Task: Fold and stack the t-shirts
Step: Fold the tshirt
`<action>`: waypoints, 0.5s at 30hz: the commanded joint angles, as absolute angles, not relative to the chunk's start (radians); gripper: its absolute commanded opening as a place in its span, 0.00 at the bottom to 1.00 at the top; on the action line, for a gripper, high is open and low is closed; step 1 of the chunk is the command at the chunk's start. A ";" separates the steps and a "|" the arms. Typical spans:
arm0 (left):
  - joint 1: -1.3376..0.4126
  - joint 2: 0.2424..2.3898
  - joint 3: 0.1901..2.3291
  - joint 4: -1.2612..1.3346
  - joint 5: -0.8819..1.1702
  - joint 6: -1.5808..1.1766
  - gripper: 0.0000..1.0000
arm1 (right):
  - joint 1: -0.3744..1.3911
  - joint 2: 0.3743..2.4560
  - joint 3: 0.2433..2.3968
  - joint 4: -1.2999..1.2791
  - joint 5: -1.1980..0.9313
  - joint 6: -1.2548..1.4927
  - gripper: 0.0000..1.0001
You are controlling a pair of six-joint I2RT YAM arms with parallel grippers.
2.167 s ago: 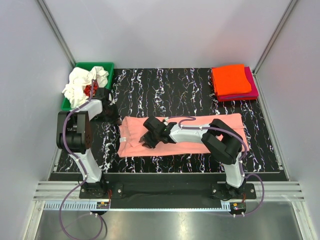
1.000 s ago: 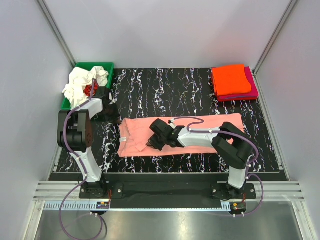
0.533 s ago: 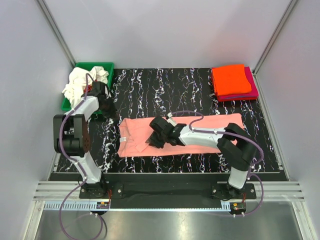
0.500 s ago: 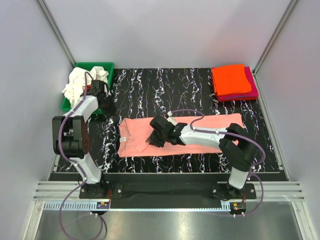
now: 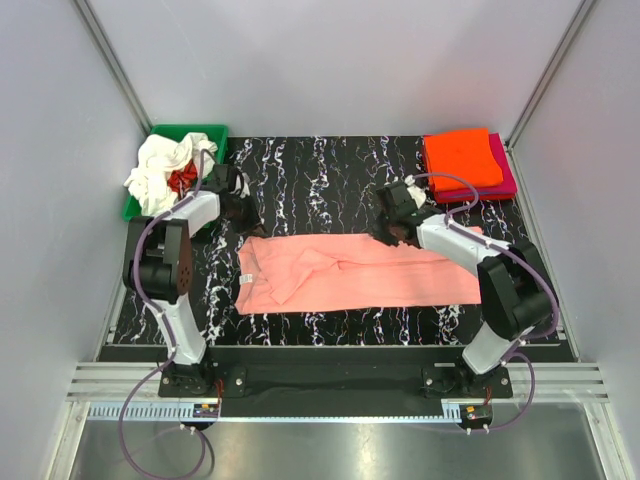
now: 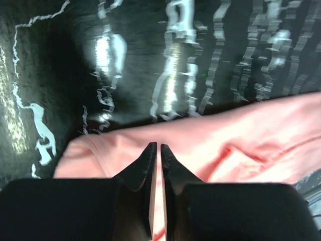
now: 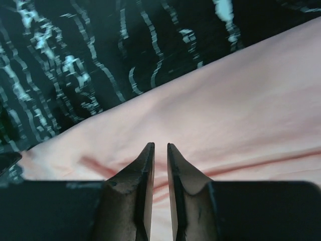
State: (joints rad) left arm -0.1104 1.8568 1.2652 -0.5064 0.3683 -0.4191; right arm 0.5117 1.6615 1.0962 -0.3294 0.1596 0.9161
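Note:
The salmon-pink t-shirt lies folded into a long strip across the middle of the black marbled mat. My left gripper is shut and empty, just above the shirt's far left corner; the left wrist view shows the pink cloth under its tips. My right gripper is shut and empty over the shirt's far edge, right of centre; pink cloth fills the right wrist view below its tips. A folded orange shirt lies on a magenta one at the back right.
A green bin at the back left holds a crumpled white shirt and a red one. The mat ends at a metal rail along the near side. Grey walls close in the left, right and back.
My right gripper has left the shirt's left-middle and swung back and right to its far edge. My left gripper moved from beside the bin to the shirt's far left corner.

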 commanded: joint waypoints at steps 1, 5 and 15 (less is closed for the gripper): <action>-0.100 1.911 1.275 -0.477 0.341 -0.443 0.10 | 0.471 1.699 1.074 -0.351 0.187 0.799 0.22; -0.097 1.962 1.289 -0.491 0.209 -0.426 0.09 | 0.396 1.736 1.025 -0.351 0.190 0.819 0.20; -0.098 2.057 1.452 -0.508 0.222 -0.391 0.09 | 0.301 1.761 1.003 -0.347 0.190 0.850 0.18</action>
